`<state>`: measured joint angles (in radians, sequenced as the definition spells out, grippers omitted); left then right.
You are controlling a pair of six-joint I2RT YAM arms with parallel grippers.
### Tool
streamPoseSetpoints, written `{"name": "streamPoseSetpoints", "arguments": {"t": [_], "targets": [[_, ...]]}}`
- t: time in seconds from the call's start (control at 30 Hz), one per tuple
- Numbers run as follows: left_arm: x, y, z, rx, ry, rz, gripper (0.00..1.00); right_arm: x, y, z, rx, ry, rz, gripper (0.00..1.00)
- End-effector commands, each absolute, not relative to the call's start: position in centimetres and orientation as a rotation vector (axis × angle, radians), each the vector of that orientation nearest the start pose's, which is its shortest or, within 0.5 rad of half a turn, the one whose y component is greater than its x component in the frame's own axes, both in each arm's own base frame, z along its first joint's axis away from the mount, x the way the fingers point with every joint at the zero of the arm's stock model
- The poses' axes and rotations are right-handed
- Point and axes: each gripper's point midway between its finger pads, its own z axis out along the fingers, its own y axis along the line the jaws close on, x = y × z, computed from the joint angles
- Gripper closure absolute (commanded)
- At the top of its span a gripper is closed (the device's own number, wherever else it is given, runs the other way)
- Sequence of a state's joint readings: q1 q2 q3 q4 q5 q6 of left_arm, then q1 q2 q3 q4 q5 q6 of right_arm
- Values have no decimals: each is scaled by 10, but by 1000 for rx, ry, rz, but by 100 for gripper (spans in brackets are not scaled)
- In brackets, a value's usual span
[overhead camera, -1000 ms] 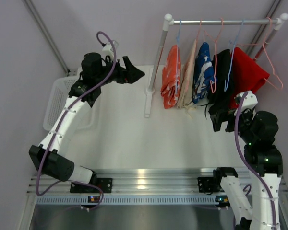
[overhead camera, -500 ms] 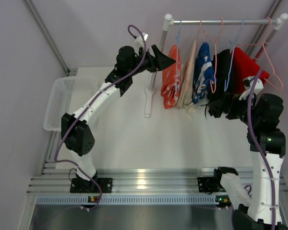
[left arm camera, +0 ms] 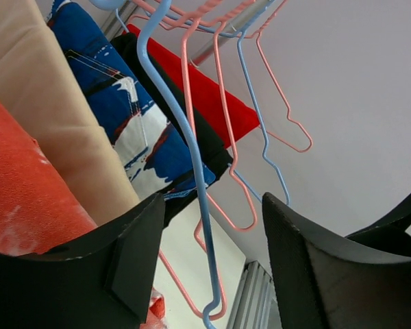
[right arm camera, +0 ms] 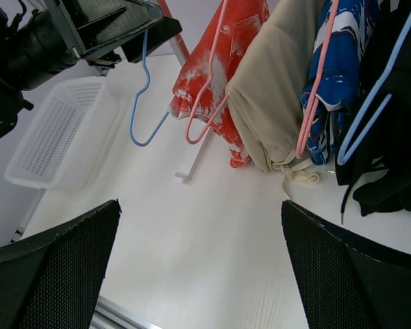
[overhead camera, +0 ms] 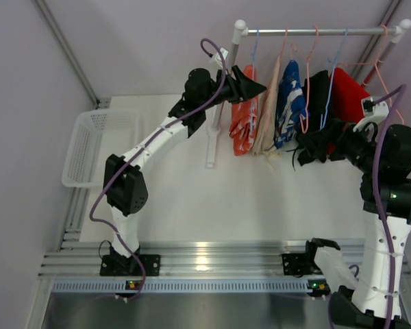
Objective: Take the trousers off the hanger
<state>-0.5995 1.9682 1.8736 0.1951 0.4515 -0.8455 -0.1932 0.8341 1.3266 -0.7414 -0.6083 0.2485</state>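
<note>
Now at the approach step, nothing off yet: left gripper (overhead camera: 255, 86) part-open astride the blue hanger (left arm camera: 185, 137), beside the orange-red trousers (overhead camera: 244, 113) on the rail (overhead camera: 315, 31); right gripper (overhead camera: 314, 147) gaping wide, empty, by the black trousers (overhead camera: 318, 103). Next, probably: pinch cloth, slide free.

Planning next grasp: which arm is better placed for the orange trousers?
Left. The left gripper sits at the orange trousers, jaws either side of a blue hanger; the right gripper is by the black trousers.
</note>
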Motion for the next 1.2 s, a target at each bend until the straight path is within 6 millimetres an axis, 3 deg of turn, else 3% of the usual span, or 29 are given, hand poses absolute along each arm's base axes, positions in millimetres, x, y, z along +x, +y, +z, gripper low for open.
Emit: {"name": "streamPoseSetpoints", "arguments": {"t": [0.0, 0.17, 0.67, 0.87, 1.03, 1.17], "targets": [[432, -423, 422, 204, 1539, -1515, 39, 243, 66, 414, -46, 1738, 617, 0], [429, -430, 422, 199, 1531, -1594, 50, 241, 67, 416, -62, 1728, 618, 1], [415, -431, 436, 161, 1531, -1738, 66, 243, 66, 413, -61, 1733, 609, 0], [415, -432, 435, 152, 1539, -1755, 82, 245, 67, 416, -57, 1730, 627, 0], [412, -434, 448, 234, 1482, -1748, 99, 242, 69, 415, -68, 1734, 633, 1], [411, -432, 479, 287, 1406, -1707, 100, 242, 69, 413, -69, 1732, 632, 1]]}}
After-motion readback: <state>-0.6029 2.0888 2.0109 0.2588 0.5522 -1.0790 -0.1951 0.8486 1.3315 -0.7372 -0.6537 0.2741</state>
